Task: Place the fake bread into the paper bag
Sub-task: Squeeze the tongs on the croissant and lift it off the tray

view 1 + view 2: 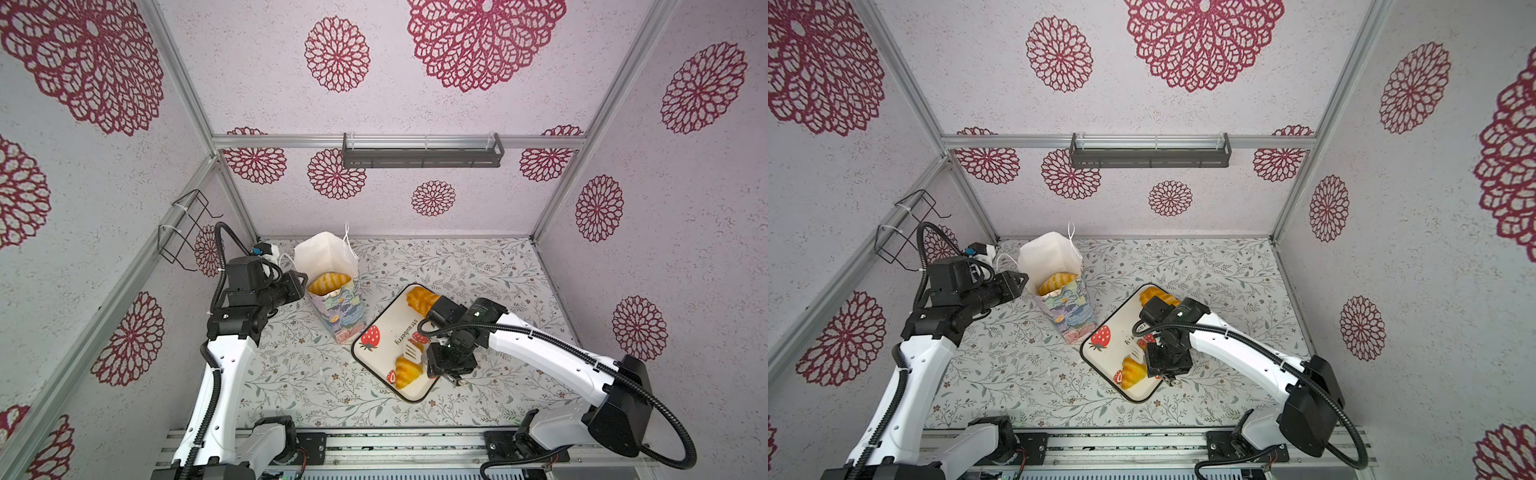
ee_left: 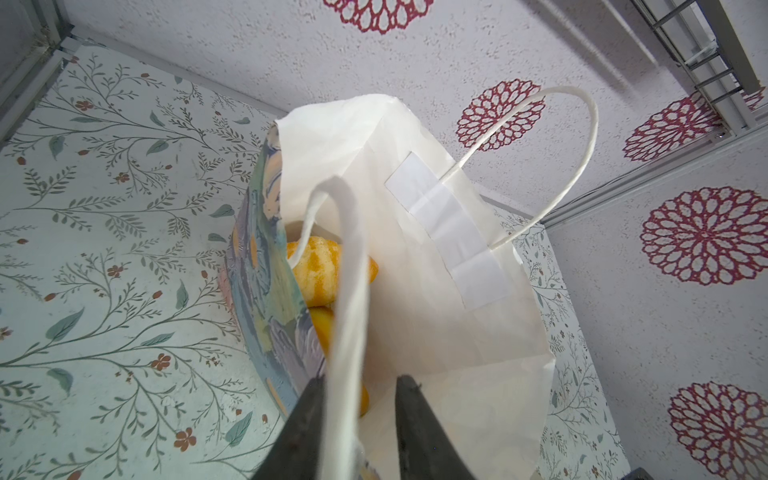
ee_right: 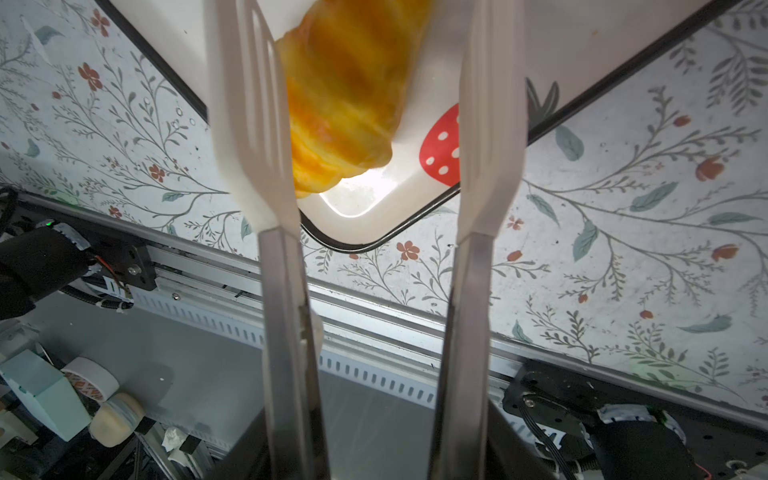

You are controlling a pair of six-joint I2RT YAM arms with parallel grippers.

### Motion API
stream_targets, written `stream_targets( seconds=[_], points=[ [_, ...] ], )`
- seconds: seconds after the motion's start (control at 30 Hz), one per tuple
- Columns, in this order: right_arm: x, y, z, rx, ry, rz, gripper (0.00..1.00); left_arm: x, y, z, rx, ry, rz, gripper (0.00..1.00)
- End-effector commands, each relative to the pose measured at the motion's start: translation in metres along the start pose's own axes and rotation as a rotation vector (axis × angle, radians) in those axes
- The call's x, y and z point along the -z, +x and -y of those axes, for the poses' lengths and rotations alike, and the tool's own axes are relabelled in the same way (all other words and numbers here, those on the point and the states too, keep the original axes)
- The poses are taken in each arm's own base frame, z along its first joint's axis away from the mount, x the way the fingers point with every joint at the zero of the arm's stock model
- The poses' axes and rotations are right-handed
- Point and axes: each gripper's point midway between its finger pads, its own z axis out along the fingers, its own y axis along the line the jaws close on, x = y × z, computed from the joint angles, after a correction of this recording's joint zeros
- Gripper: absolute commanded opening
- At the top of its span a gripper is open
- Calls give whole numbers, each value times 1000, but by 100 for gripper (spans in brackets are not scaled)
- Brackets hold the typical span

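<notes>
The paper bag stands upright at the back left of the floral table, and fake bread fills its mouth. My left gripper is at the bag's left rim. Its jaws are apart, and a white handle runs between them. A croissant lies on the strawberry tray. A long loaf lies at the tray's far end. My right gripper holds white tongs, whose blades stand apart on either side of the croissant.
A grey shelf hangs on the back wall and a wire rack on the left wall. The rail with the arm bases runs along the table's front edge. The right forearm crosses above the table beside the tray.
</notes>
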Motion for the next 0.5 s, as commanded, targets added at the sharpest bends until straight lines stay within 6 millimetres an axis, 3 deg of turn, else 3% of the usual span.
stream_targets(
  seconds=[0.0,0.47],
  points=[
    [6,4,-11,27,-42,17,57,4,-10,8,-32,16,27,33],
    [-12,8,-30,64,-79,-9,57,5,-11,9,-35,18,30,33]
  ],
)
